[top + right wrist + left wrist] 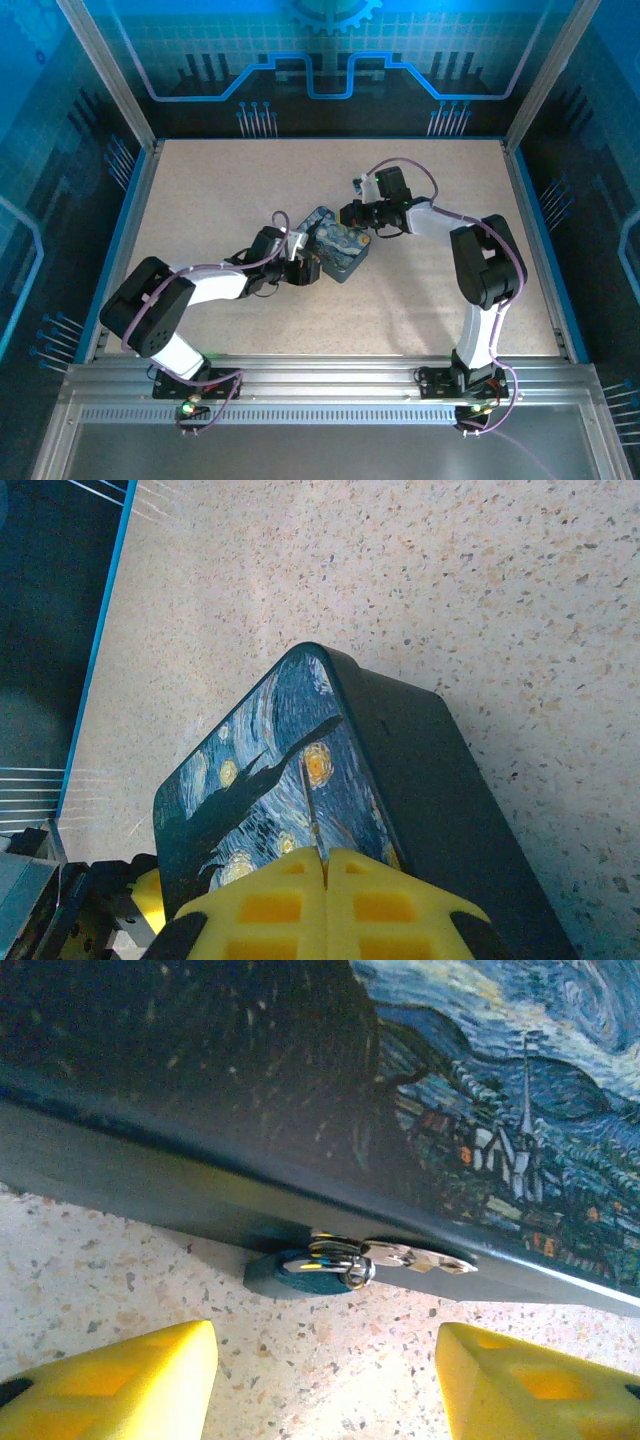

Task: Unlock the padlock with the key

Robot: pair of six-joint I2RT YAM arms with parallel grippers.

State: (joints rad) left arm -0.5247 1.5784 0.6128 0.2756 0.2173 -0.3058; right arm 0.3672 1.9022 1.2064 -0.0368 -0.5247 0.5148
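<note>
The small blue padlock (pixel 305 1270) hangs against the side of the Starry Night tin (pixel 480 1110), its metal shackle (pixel 335 1253) hooked through the tin's silver hasp (pixel 420 1256). My left gripper (pixel 325 1385) faces it from just in front. It is open, one yellow finger on each side and bare table between them. My right gripper (pixel 325 865) hovers over the tin's lid (pixel 260 780), shut on the key (pixel 310 800), a thin blade seen edge-on sticking out past the fingertips. From above, the left gripper (pixel 300 268) is at the tin's (pixel 335 245) left side and the right gripper (pixel 352 213) at its upper right corner.
The speckled table (pixel 200 190) is bounded by blue raised edges and an aluminium frame. The two arm bases sit on the metal rail (pixel 320 385) at the near edge. Open tabletop lies behind and on both sides of the tin.
</note>
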